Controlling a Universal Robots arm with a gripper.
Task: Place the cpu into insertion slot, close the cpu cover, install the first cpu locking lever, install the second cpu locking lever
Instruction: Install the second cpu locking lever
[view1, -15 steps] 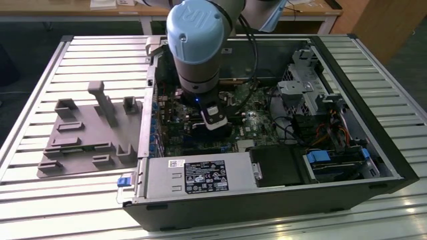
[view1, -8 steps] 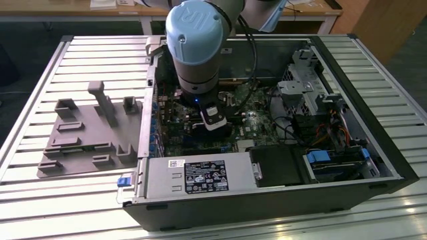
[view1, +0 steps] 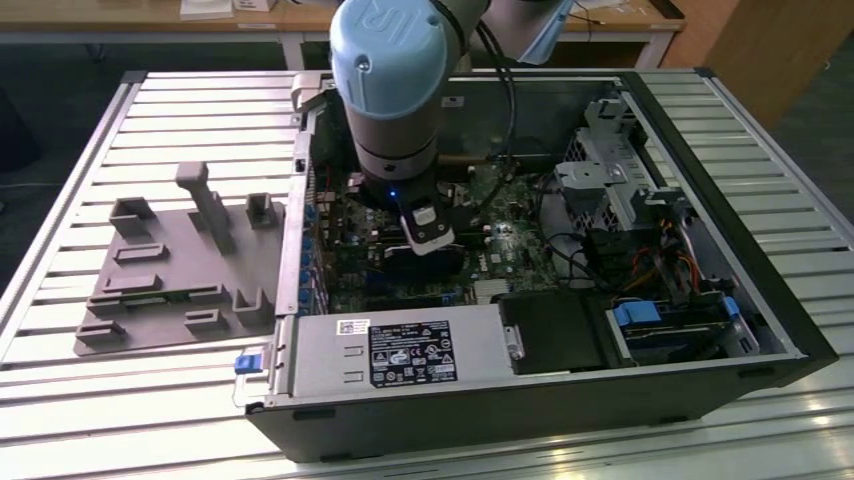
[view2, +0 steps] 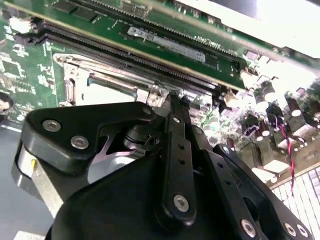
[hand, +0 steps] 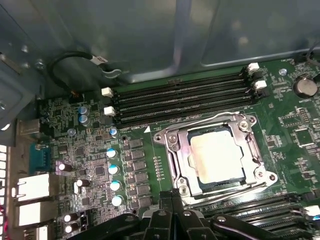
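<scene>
The cpu (hand: 216, 156) sits under the cover (hand: 176, 159), at 1 o'clock from the gripper (hand: 172, 197), fingers pressed together, empty.

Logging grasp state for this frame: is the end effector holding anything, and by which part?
Nothing is visibly held. The end effector is closed, empty, beside the socket edge; the cpu sits under the cpu cover.

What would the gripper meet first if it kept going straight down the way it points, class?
Probably the metal edge of the cpu cover, which lies closed over the cpu in the insertion slot. The gripper sits right at that edge, fingers together, though depth is hard to judge.
</scene>
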